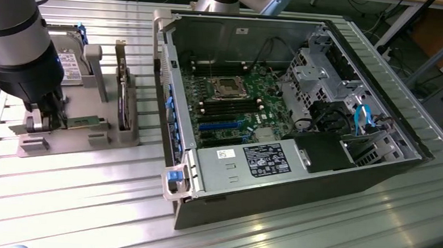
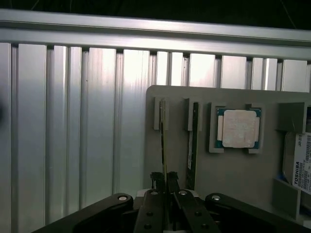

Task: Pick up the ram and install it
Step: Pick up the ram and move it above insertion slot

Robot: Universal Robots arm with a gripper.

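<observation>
gripper (image 2: 164,180) tight on the ram (image 2: 163,138)

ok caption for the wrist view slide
Gripper closed on a thin green ram stick just above its grey holder, silver square processor nearby

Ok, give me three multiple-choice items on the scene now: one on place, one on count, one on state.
1. The gripper is: A at the grey holder; B over the motherboard; C at the drive cage.
2. Ram sticks in the holder: A one; B two; C four.
3. The ram between the fingers is: A lying flat; B seated in the motherboard; C upright above its slot.
Key: A, the holder lies just beyond its fingers; A, only the other stick is still there; C, it is held clear of the slot.
</observation>
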